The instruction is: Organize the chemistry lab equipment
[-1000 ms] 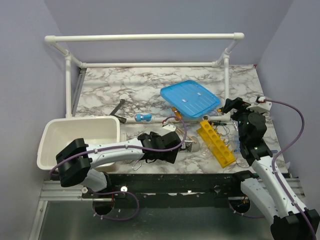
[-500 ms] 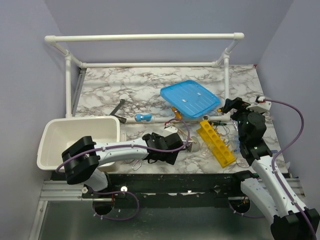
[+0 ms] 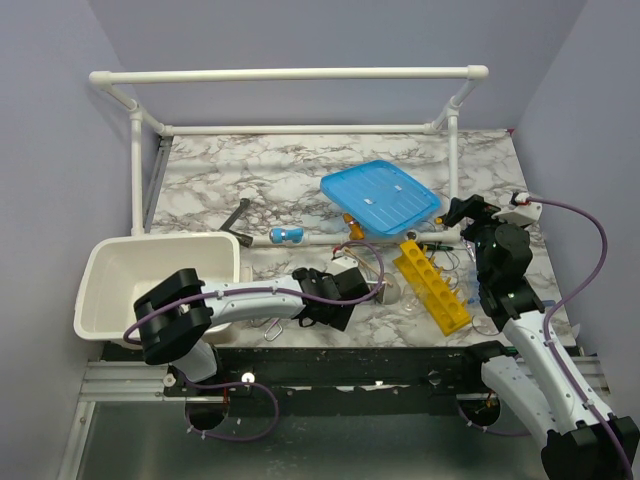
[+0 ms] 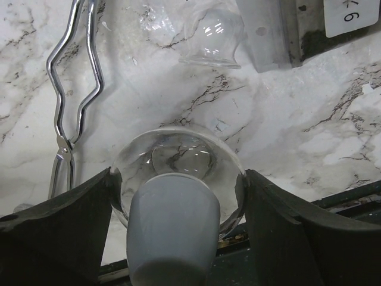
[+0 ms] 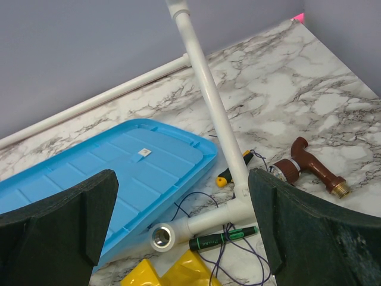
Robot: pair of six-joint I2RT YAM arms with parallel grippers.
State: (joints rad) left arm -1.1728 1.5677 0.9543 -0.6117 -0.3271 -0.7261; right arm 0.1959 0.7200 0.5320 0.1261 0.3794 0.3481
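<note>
Rightward crept the left gripper (image 4: 178, 177), lower centre; its jaws straddled the flask (image 4: 178, 150), spread. Right gripper (image 5: 181, 176) gaped too.

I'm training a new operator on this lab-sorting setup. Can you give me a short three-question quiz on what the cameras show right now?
1. Multiple choice: what lies between the fingers of the left gripper? A) the clear glass flask B) a pen C) a wooden stick
2. True or false: the right gripper is shut.
3. Fill in: the yellow test-tube rack lies on the ___, not in the white tub.
Key: 1 A. 2 False: it is open, with nothing between its fingers. 3 Table.
</note>
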